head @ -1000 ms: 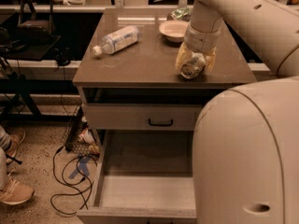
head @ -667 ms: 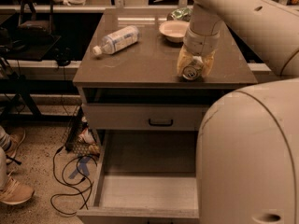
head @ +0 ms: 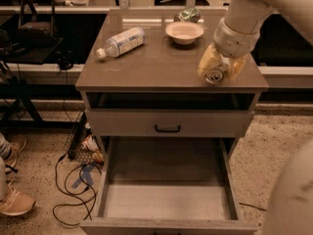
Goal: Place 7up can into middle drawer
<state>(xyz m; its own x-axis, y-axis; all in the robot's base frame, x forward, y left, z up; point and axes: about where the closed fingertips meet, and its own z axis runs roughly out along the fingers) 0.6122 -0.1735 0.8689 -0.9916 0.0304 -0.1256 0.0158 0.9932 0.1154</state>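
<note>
The tool [head: 215, 68] grips the 7up can [head: 214, 76] at the bench's [head: 146, 67] front-right corner, shiny top tipped forward. The middle drawer [head: 166, 199] gapes open below, so a lift-and-lower looks next.

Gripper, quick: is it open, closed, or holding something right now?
Gripper: closed on the can, at the right front of the cabinet top.
</note>
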